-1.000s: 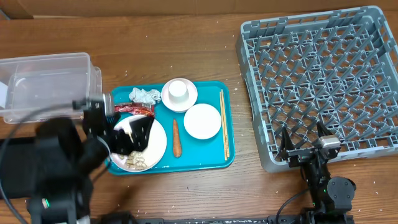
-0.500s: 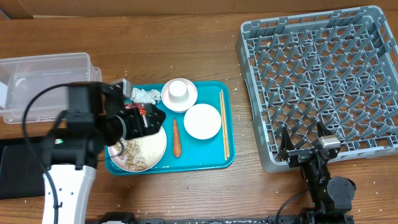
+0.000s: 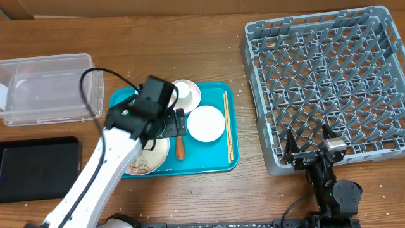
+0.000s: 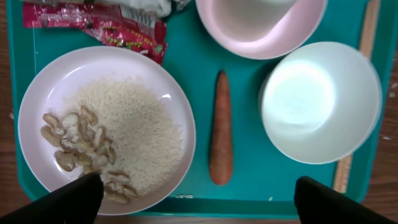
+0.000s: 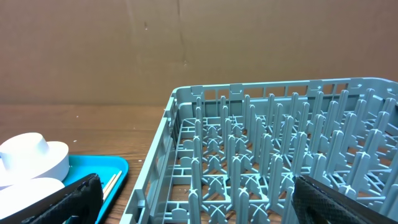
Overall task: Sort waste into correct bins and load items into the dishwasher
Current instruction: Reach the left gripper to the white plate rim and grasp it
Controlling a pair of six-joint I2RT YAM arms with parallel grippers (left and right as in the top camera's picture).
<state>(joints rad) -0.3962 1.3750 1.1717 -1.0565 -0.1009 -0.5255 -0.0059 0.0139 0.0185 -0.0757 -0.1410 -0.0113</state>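
Carrot (image 4: 220, 127) is lying on teal tray (image 4: 239, 186) between rice plate (image 4: 43, 99) and bowl (image 4: 320, 102); likely stiff, light, best pinched mid-length. Left fingers (image 4: 68, 200) are hovering spread above; right fingers (image 5: 68, 199) spread over rack's front edge.

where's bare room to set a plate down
Bare wood runs behind the teal tray, between the clear tub and the grey rack, and in front of the tray. Only a narrow strip separates tray and rack. The tray itself is crowded.
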